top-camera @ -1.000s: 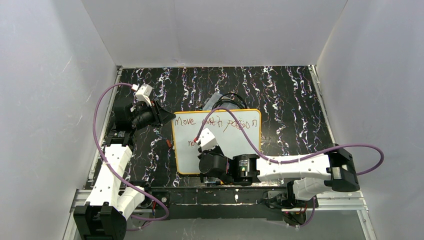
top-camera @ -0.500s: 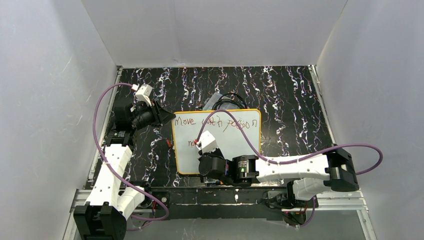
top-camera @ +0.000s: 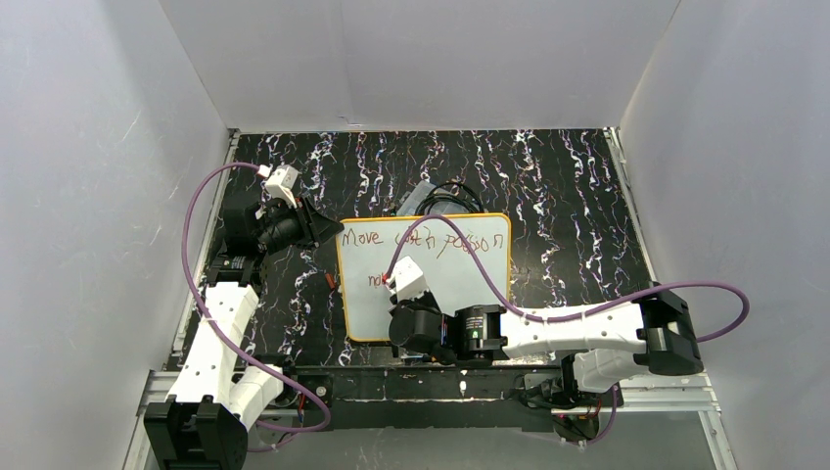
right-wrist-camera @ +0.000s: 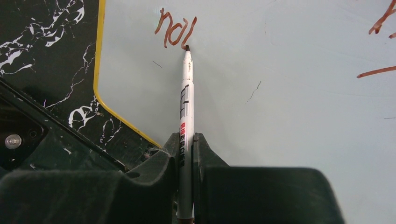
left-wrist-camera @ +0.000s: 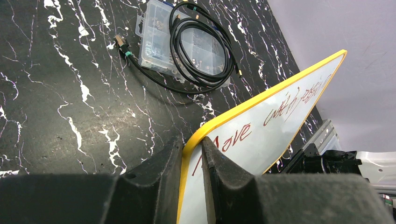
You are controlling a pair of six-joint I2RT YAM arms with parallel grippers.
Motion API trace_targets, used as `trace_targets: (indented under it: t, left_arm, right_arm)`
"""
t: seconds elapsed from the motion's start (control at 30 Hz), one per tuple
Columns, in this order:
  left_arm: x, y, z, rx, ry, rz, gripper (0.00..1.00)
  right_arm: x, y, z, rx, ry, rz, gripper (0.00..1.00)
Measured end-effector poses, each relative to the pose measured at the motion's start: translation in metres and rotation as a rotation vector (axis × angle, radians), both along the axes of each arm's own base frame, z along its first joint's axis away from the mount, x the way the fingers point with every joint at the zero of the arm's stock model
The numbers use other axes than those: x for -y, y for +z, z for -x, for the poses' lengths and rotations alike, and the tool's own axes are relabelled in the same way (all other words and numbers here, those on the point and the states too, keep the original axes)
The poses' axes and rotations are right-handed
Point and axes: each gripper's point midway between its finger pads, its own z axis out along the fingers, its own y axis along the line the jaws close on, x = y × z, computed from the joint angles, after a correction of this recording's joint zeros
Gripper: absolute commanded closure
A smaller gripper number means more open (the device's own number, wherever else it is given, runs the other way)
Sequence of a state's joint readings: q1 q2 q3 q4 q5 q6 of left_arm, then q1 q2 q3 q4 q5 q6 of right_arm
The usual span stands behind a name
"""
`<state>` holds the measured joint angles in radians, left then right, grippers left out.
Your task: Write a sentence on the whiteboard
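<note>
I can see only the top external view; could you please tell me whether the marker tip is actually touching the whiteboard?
Observer: Yes; the right wrist view shows the right gripper holding the marker with its tip on the whiteboard, at the end of the sentence's "nol".
Operator: Thank you. Does the other arm truly grip the board?
Observer: Yes; the left gripper has a finger on each face, pinching the yellow-rimmed corner beside "Move".

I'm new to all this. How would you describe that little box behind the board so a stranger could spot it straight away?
Find the whiteboard in the middle of the black marbled table. Just past its far edge sits a small box with a black cable coiled on top. It is the only see-through thing there, split into tiny compartments.
</note>
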<state>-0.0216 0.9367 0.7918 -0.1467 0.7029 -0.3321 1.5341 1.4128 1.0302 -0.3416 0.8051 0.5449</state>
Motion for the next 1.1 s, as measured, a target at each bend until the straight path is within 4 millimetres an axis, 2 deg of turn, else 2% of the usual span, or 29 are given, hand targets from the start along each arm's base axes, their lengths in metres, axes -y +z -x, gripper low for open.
trace_targets:
  t: [0.5, 0.8, 1.1]
  left_arm:
    - [0.000, 0.000, 0.000, 0.000, 0.000, 0.000, 0.81]
    - [0.000, 0.000, 0.000, 0.000, 0.000, 0.000, 0.81]
    - [0.000, 0.000, 0.000, 0.000, 0.000, 0.000, 0.81]
  right_arm:
    - [0.002, 0.013, -0.010, 0.063, -0.031, 0.002, 0.99]
    - [0.003, 0.011, -0.008, 0.048, -0.031, 0.004, 0.99]
    - [0.006, -0.002, 0.002, -0.019, -0.015, 0.009, 0.99]
